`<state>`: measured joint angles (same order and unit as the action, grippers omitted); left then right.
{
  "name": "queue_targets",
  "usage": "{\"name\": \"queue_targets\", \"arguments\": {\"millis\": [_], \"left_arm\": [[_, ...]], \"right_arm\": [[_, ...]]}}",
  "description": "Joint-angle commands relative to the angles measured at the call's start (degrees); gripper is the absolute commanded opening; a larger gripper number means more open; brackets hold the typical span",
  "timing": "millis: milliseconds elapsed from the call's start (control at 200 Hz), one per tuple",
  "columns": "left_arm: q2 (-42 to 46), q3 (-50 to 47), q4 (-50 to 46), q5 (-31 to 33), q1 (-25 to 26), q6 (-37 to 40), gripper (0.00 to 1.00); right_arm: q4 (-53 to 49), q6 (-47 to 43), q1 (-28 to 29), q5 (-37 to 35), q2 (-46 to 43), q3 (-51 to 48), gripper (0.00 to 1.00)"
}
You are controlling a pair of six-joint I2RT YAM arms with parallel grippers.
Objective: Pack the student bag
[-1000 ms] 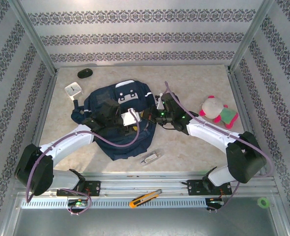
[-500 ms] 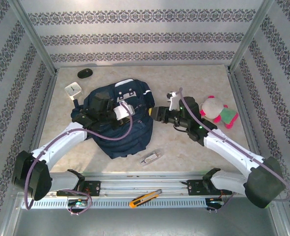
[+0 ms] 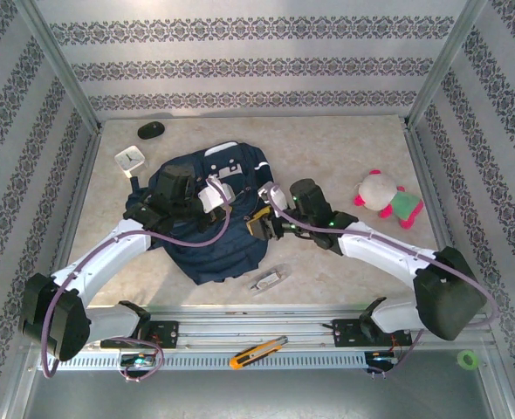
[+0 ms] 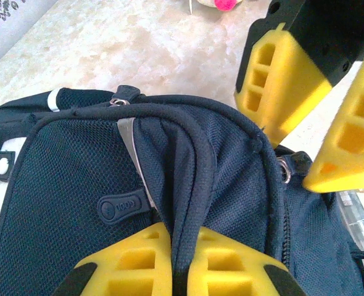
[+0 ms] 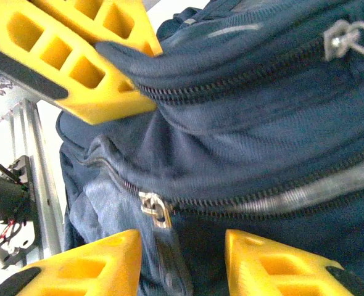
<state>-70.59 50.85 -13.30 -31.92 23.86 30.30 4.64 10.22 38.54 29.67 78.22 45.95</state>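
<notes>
Table (image 3: 345,148): beige marbled surface, 5 items resting directly on it.

1. Dark navy backpack (image 3: 214,244), lying under the left gripper (image 4: 179,237) and the right gripper (image 3: 259,227).
2. Pink-and-white plush toy (image 3: 384,196), well to the right of the right gripper.
3. Small clear packet (image 3: 269,280), just nearer than the right gripper, beside the backpack's edge.
4. White square clock (image 3: 130,158), left of and beyond the left gripper.
5. Black oval object (image 3: 151,130), farther beyond the clock.

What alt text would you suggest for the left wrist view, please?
The left gripper is shut on a raised fold of the navy student bag. At upper right, the right gripper hangs open by the bag's edge, with pale marbled table beyond.
</notes>
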Motion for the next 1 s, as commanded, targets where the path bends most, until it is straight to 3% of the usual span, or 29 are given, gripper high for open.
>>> {"name": "queue_targets", "arguments": {"millis": [0, 180, 420, 769, 994], "left_arm": [[2.7, 1.0, 7.8, -4.5, -0.7, -2.5, 0.0], [2.2, 1.1, 7.9, -0.9, -0.7, -2.2, 0.0], [0.3, 1.0, 10.8, 6.6, -0.7, -5.9, 0.0], [-1.9, 1.3, 16.3, 3.9, 0.6, -14.5, 0.0], [-2.2, 1.8, 16.7, 5.0, 1.5, -15.7, 0.0]], "right_arm": [[1.2, -2.5, 1.2, 0.6, 1.2, 2.4, 0.29], [-2.8, -3.6, 2.5, -5.0, -1.8, 2.3, 0.0], [-7.5, -3.4, 5.2, -12.6, -5.9, 1.1, 0.0], [-8.1, -1.6, 13.4, -14.8, 0.4, 8.9, 0.0], [-11.0, 0.2, 14.2, -13.5, 3.5, 11.6, 0.0]]}}
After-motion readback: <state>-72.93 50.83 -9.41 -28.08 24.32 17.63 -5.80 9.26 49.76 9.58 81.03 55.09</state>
